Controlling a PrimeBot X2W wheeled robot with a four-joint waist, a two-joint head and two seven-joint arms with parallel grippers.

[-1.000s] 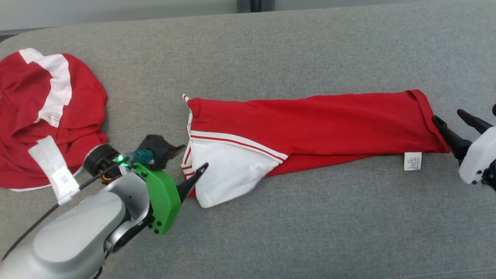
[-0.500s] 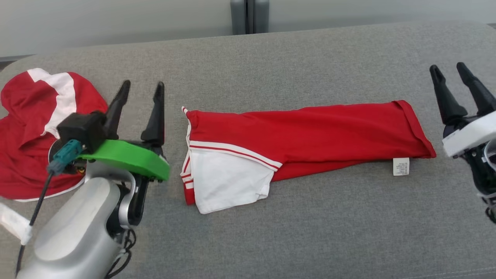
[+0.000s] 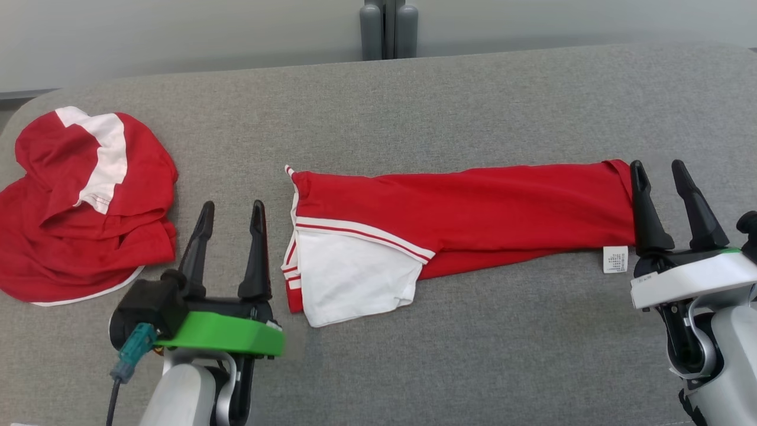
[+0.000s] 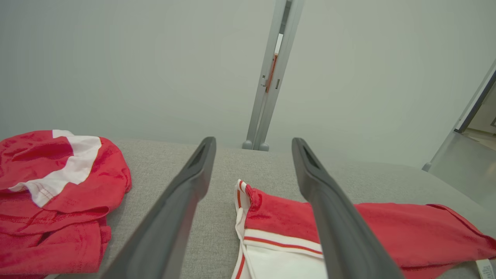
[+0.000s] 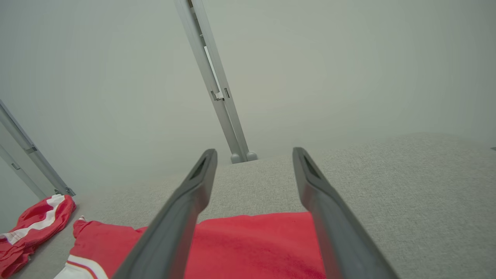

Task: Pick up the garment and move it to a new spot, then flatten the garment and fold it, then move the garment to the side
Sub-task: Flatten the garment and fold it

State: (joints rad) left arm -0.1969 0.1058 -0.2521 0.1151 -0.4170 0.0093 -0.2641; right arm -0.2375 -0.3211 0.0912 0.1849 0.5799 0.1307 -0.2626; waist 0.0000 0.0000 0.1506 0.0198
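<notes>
**Folded Shirt Lies Between Two Open Grippers**

A grey padded surface [image 3: 473,94] is seen stretching across the whole head view, with a pale wall behind it. Along its middle a red-and-white shirt [image 3: 485,204] is laid out, folded lengthwise into a long band, its white sleeve turned towards the robot at the left end and its red hem at the right end.

A second red-and-white garment [image 3: 77,201] is left crumpled in a heap at the far left of the surface, well apart from the shirt.

The left gripper [image 3: 232,205] is held just beside the shirt's sleeve end, with a strip of bare grey cloth between them. Its two dark fingers are spread apart and pointed away from the robot, and nothing is held between them.

The right gripper [image 3: 656,164] is placed at the shirt's hem end. Its fingers are likewise spread wide and nothing is gripped. Its inner finger is seen across the edge of the hem; whether it touches the cloth cannot be told.

A grey metal post [image 3: 388,29] is seen behind the far edge of the surface, roughly in line with the shirt's middle.

A small white care label [image 3: 615,259] is seen sticking out from the shirt's near edge, just beside the right gripper.

Nothing is seen lying on top of the shirt.
</notes>
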